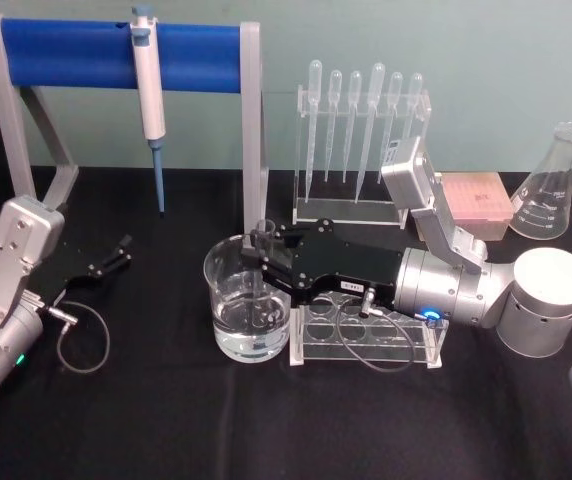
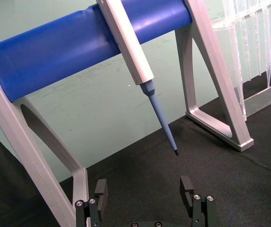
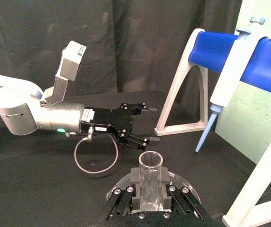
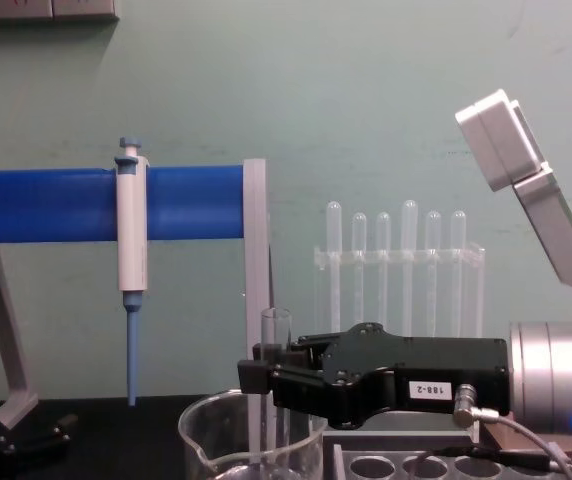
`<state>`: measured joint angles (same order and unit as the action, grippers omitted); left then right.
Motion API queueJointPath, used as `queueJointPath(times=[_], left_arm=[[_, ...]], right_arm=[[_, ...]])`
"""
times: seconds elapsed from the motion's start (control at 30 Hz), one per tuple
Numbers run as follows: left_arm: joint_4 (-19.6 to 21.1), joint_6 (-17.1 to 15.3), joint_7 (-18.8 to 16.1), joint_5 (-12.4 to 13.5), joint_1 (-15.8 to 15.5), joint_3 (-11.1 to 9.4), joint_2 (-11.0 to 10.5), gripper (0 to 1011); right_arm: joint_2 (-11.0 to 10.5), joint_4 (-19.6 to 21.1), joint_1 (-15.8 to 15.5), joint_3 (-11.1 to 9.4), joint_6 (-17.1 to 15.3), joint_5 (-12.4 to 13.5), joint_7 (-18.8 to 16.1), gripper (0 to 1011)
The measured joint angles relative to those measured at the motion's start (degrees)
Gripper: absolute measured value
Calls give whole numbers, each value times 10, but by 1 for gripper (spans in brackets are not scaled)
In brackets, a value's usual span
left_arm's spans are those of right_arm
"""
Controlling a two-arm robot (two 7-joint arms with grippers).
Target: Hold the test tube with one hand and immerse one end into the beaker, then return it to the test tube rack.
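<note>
The test tube (image 1: 261, 237) stands upright in my right gripper (image 1: 262, 246), which is shut on its upper part. Its lower end dips inside the beaker (image 1: 221, 290), a wide clear glass holding some clear liquid. From the chest view the test tube (image 4: 276, 345) rises above the right gripper (image 4: 266, 376) and runs down past the beaker (image 4: 201, 440) rim. The right wrist view looks down on the test tube (image 3: 150, 165) mouth, with the beaker (image 3: 188, 188) rim curving below. My left gripper (image 1: 121, 252) rests open at the table's left, also seen as the left gripper (image 2: 144, 191) and left gripper (image 3: 149, 124).
A blue-tipped pipettor (image 1: 148, 90) hangs on the blue-barred stand (image 1: 66, 52) at the back left. Behind the beaker stands a clear rack of pipettes (image 1: 361, 130). The tube rack (image 1: 366, 335) lies under my right arm. A pink box (image 1: 476, 200) and a flask (image 1: 551, 185) sit at the back right.
</note>
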<state>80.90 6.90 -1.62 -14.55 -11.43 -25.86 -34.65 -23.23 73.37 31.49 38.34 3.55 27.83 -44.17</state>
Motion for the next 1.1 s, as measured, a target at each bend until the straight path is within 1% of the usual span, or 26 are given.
queueJointPath(times=[1.1], left_arm=[[0, 0, 0, 0, 0, 0, 0, 1000]], right_arm=[[0, 0, 0, 0, 0, 0, 0, 242]])
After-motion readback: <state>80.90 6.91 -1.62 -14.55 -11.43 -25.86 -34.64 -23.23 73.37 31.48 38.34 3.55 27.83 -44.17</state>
